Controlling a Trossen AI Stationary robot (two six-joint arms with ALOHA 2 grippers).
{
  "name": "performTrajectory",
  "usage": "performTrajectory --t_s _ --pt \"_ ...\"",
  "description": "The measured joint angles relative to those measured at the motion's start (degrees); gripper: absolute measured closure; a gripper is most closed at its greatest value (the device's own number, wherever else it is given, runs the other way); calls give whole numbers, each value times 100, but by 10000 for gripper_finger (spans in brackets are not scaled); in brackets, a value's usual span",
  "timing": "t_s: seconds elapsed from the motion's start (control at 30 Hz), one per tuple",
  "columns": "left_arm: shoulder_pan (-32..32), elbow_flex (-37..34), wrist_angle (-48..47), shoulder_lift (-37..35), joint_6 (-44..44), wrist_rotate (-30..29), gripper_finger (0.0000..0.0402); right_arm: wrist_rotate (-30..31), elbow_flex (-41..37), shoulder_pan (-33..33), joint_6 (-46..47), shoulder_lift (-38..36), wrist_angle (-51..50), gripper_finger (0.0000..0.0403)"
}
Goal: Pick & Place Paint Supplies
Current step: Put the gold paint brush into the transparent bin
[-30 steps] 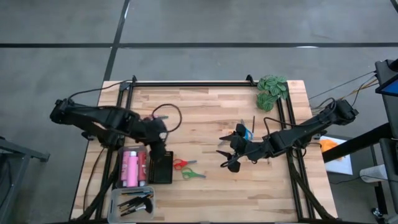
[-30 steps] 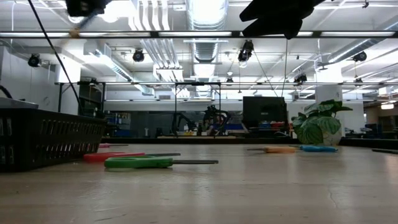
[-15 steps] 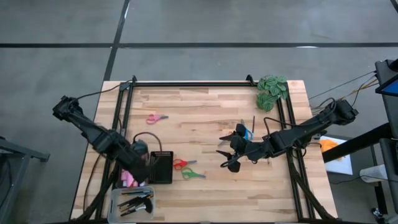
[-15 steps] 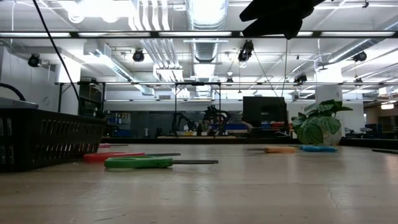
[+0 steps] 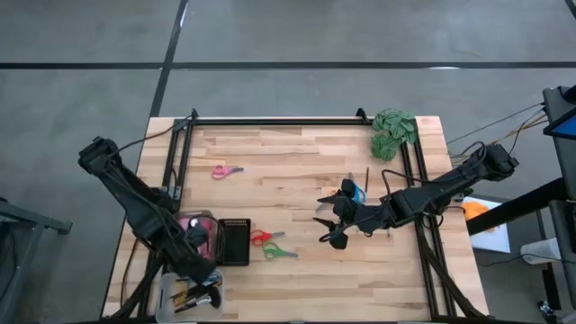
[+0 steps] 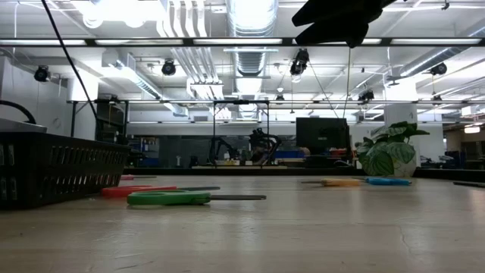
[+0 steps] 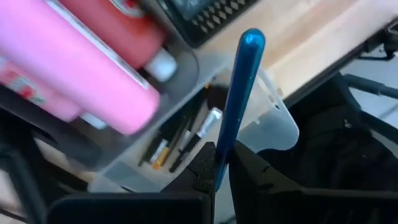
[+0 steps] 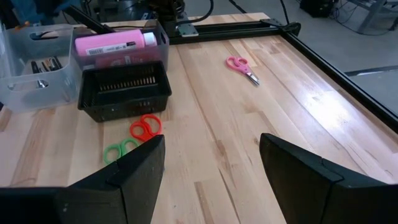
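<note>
One blue brush (image 7: 239,99) sits clamped in the left pincer (image 7: 217,168) over the clear bin (image 5: 193,292) at the tabletop's 7 o'clock corner; placing step, next calls for lowering and release, while the right pincer (image 5: 331,220) waits wide at centre.

Left gripper (image 5: 200,268) above clear bin (image 5: 171,292) — brushes (image 5: 200,294) inside.

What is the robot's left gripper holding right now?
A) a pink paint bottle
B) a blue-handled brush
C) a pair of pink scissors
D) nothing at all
B: in the left wrist view the left gripper is shut on a blue-handled brush, which sticks up between its fingers above the clear bin of brushes.
</note>
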Motion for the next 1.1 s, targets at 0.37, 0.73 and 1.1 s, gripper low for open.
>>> performTrajectory --t_s 0.37,0.73,1.1 --pt "-137 -669 962 330 -204 1128 378 -2 0 0 -1 0 2 142" --pt "-352 -709 1339 1023 1669 1333 378 -4 0 -2 0 0 0 142" --pt "-345 -709 1283 1137 1366 1164 377 -4 0 -1 -1 0 2 142"
